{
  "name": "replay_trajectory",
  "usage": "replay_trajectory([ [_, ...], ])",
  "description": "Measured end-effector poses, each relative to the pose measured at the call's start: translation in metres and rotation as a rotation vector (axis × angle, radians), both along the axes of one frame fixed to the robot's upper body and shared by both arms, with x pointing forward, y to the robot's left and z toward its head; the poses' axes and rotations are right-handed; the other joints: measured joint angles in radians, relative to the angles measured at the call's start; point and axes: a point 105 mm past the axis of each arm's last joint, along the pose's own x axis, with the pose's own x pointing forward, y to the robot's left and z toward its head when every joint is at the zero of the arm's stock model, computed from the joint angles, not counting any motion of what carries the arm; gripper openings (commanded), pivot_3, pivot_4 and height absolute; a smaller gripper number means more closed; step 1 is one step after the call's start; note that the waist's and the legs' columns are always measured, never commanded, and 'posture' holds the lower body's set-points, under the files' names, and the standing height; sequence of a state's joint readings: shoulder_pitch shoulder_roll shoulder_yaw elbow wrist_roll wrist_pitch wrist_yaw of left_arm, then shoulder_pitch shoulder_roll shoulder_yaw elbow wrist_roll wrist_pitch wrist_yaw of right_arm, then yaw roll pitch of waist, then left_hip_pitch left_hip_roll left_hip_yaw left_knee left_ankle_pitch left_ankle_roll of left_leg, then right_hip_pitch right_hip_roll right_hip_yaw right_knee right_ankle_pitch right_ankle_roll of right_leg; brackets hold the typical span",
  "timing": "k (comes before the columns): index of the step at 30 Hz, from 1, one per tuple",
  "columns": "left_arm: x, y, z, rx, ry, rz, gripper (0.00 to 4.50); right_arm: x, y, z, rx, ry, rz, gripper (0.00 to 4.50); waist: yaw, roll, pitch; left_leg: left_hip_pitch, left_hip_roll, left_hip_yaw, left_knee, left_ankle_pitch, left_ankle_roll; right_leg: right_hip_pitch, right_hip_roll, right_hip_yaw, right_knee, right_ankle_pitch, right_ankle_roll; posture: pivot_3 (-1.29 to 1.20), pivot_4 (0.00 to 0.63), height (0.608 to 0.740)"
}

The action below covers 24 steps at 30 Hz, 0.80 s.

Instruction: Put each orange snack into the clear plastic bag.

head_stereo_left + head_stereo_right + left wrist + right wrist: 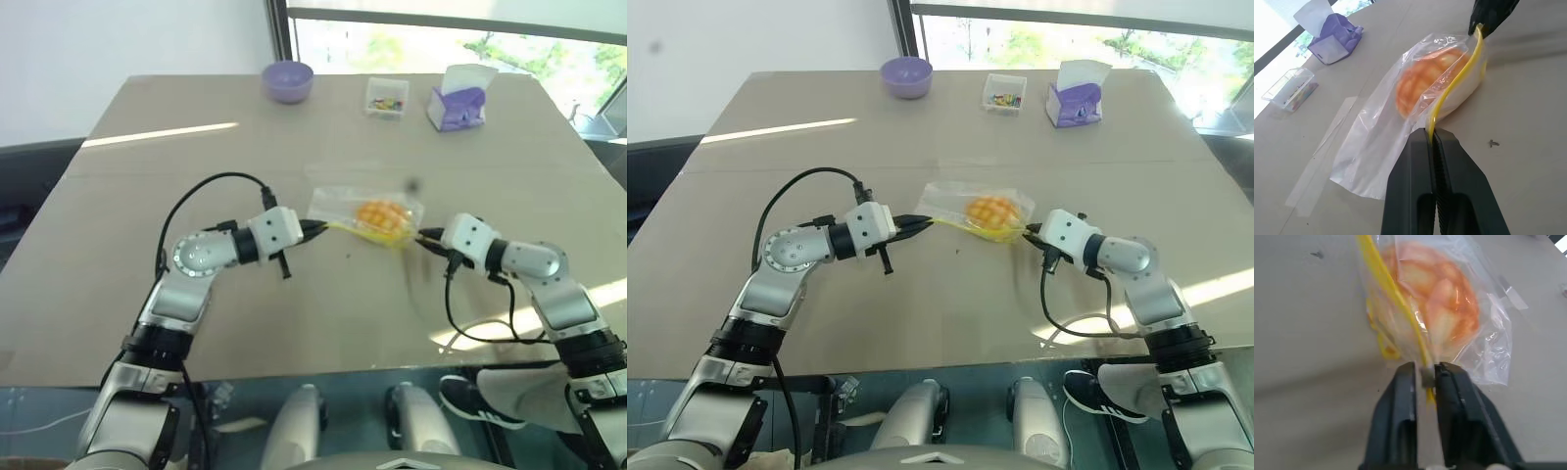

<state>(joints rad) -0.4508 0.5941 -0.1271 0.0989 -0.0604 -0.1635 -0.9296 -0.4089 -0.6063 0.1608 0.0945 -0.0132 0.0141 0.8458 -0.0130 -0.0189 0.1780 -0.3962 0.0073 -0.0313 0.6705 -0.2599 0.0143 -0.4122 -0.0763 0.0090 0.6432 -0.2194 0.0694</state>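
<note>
The orange snack, a domed bun with a grid pattern, sits inside the clear plastic bag near the table's middle. The bag's yellow zip strip runs between my two grippers. My left gripper is shut on the strip's left end, seen close up in the left wrist view. My right gripper is shut on the strip's right end, where the right wrist view shows its fingers pinching the yellow edge. In that view the snack lies just beyond the fingertips.
At the table's far edge stand a purple bowl, a small clear box of colourful bits and a purple tissue box. Black cables loop from both wrists over the table.
</note>
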Motion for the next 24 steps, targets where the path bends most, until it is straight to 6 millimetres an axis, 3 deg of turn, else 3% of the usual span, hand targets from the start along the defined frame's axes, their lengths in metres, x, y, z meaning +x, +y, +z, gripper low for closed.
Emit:
replay_trajectory([
  [5, 0.001, -0.001, 0.001, -0.016, -0.004, 0.009, 0.00, -0.003, -0.003, 0.004, -0.032, -0.016, 0.010, 0.04, 0.000, 0.000, 0.000, 0.000, 0.000, 0.000, 0.000, 0.000, 0.000, 0.000, 0.000, 0.000, 0.000, 0.000, 0.000, 0.00, 0.150, 0.740],
  [10, 0.004, -0.003, 0.009, -0.097, 0.013, 0.033, 0.00, -0.010, -0.009, 0.031, -0.048, -0.082, 0.013, 0.04, 0.001, 0.002, 0.001, -0.001, 0.000, 0.000, 0.000, 0.000, 0.000, 0.000, 0.000, 0.000, 0.000, 0.000, 0.000, 0.00, 0.150, 0.740],
  [13, 0.005, 0.000, 0.027, -0.187, 0.039, 0.039, 0.00, -0.022, -0.009, 0.067, -0.011, -0.132, 0.043, 0.04, 0.001, 0.002, 0.001, -0.001, 0.000, -0.001, 0.000, 0.000, 0.000, 0.000, 0.000, -0.001, 0.000, 0.000, 0.000, 0.00, 0.150, 0.740],
  [18, -0.009, 0.009, 0.065, -0.299, 0.146, -0.018, 0.00, -0.047, -0.002, 0.102, 0.039, -0.100, 0.127, 0.04, -0.002, 0.002, 0.001, 0.000, 0.000, -0.001, 0.000, 0.000, 0.000, 0.000, 0.000, -0.001, 0.000, 0.000, 0.000, 0.00, 0.150, 0.740],
  [22, -0.008, 0.009, 0.094, -0.364, 0.168, -0.045, 0.00, -0.037, -0.002, 0.124, 0.047, -0.175, 0.080, 0.04, 0.000, 0.001, 0.001, 0.000, 0.000, -0.001, 0.001, 0.000, 0.000, 0.001, 0.000, -0.001, 0.000, 0.000, 0.000, 0.00, 0.150, 0.740],
  [24, -0.005, 0.004, 0.105, -0.369, 0.146, -0.053, 0.00, -0.022, -0.007, 0.135, 0.037, -0.258, 0.008, 0.04, 0.001, 0.001, 0.001, 0.000, 0.000, -0.001, 0.001, 0.000, 0.000, 0.001, 0.000, -0.001, 0.000, 0.000, 0.000, 0.00, 0.150, 0.740],
])
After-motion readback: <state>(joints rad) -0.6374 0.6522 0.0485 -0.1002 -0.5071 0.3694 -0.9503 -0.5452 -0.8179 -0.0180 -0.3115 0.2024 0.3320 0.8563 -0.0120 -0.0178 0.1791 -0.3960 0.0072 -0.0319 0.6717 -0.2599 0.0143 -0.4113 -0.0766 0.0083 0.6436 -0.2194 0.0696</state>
